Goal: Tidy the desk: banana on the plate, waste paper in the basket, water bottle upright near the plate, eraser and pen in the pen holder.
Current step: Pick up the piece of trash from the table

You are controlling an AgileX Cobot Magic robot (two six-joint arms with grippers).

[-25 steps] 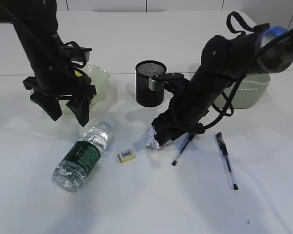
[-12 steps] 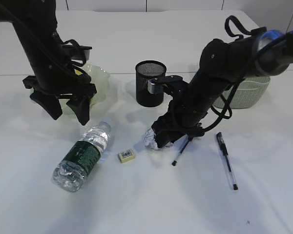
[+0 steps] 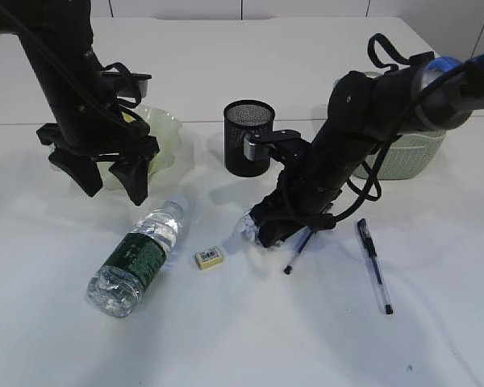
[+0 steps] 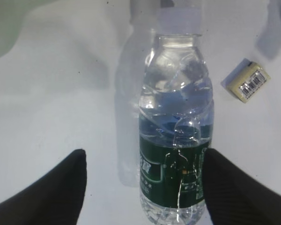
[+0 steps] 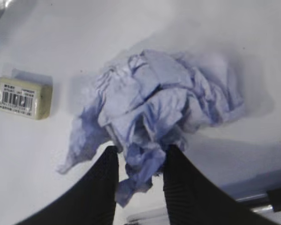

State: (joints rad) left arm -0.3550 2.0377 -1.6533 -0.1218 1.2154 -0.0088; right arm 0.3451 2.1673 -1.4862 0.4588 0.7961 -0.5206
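Waste paper (image 5: 164, 98) sits on the bench (image 3: 250, 339) directly under the right pincer (image 5: 138, 161), jaws pinching its near edge, basket (image 3: 407, 153) behind to the right.

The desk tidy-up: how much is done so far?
Done: nothing clearly; the plate is mostly hidden. In hand: right pincer pinching the waste paper. Left: the bottle lies flat below the open left pincer; eraser and pens on the table.
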